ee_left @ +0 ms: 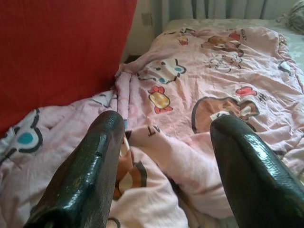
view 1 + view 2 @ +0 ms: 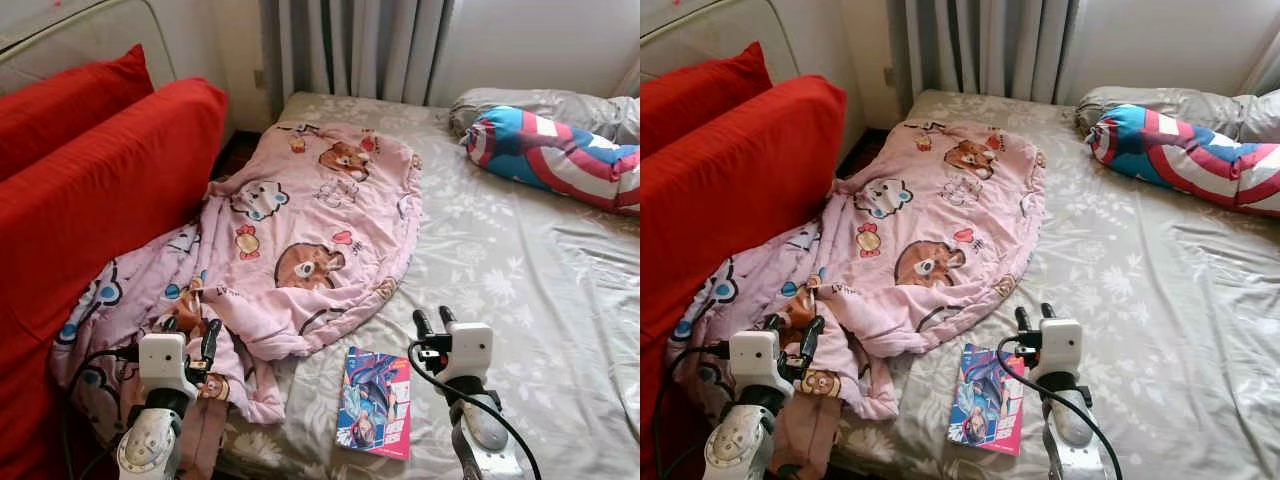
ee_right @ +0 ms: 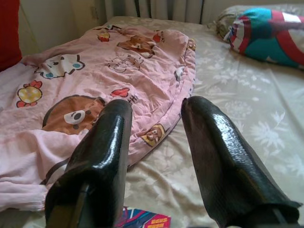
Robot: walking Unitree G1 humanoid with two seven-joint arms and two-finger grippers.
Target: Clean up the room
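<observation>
A bed [image 2: 520,290] with a grey floral sheet. A pink cartoon blanket [image 2: 300,230] lies crumpled over the bed's left half, one end spilling off the near corner against a red sofa [image 2: 100,190], so it likely needs straightening or folding. The left gripper [image 2: 196,340] hovers over that spilled end, jaws spread and empty, seemingly poised to grab it. The right gripper [image 2: 434,320] hangs just right of the blanket's edge, jaws apart, above a book [image 2: 375,402]. A striped pillow [image 2: 555,155] rests at the bed's far right.
</observation>
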